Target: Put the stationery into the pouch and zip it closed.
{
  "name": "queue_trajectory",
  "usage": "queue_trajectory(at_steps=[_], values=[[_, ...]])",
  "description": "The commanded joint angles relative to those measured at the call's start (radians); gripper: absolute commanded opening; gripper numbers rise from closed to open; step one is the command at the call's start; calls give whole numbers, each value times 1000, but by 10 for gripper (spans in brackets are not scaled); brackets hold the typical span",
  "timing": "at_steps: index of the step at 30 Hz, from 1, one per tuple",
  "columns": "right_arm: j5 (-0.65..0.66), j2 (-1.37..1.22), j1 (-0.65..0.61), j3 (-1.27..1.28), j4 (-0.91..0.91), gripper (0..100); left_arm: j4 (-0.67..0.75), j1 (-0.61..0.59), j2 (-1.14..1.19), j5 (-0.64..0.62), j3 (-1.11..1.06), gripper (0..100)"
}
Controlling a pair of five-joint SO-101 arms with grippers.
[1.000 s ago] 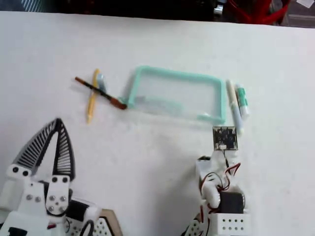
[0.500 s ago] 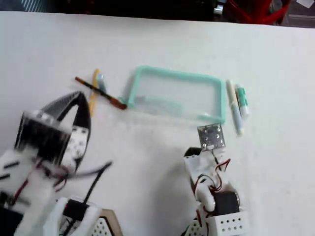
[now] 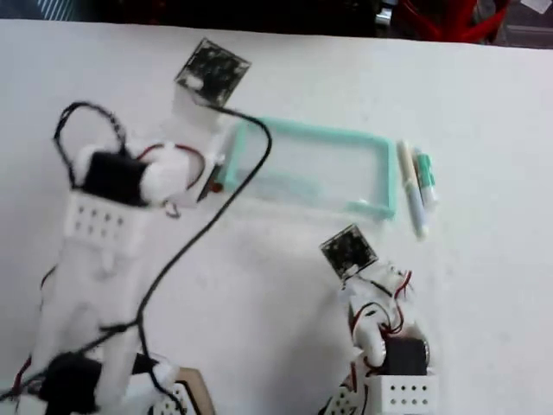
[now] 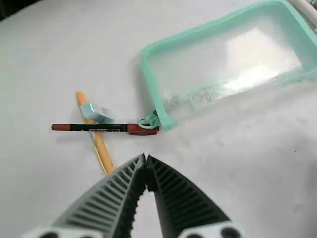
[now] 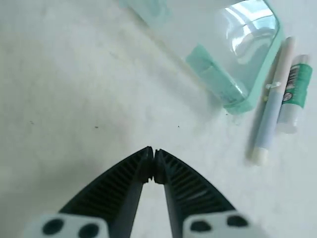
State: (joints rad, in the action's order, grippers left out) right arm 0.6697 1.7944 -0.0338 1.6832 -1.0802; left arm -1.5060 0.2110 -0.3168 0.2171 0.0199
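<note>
A clear pouch with a mint-green border lies flat mid-table. Off its left end a brown pen lies across a yellow pen, its tip at the green zip pull. My left gripper is shut and empty, a little short of these pens. At the pouch's right end lie a white pen and a green-labelled marker. My right gripper is shut and empty, over bare table short of the pouch's near right corner.
The left arm stretches over the table's left side, covering the spot left of the pouch, and a black cable loops from it. The right arm stands at the front. The white tabletop surrounds everything.
The left arm has swung up from the front left corner and out over the two left pens. The right arm's wrist has turned and shifted slightly leftward and back.
</note>
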Motion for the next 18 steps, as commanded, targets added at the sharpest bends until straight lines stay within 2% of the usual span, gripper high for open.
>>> queue_trajectory(at_steps=[1,6,11,13,15,17,18], values=[[21,7,5,8,-5,21,29,16,179,-69,133,28],[21,7,5,8,-5,21,-48,21,515,-155,393,28],[21,5,8,8,-5,21,-224,21,817,-150,743,29],[21,5,10,8,-5,21,-281,13,912,-153,867,72],[21,5,10,8,-5,21,-279,-5,978,-170,930,172],[21,5,10,8,-8,21,-279,-7,1024,-239,962,238],[21,5,8,8,-16,21,-278,-7,1040,-270,974,241]])
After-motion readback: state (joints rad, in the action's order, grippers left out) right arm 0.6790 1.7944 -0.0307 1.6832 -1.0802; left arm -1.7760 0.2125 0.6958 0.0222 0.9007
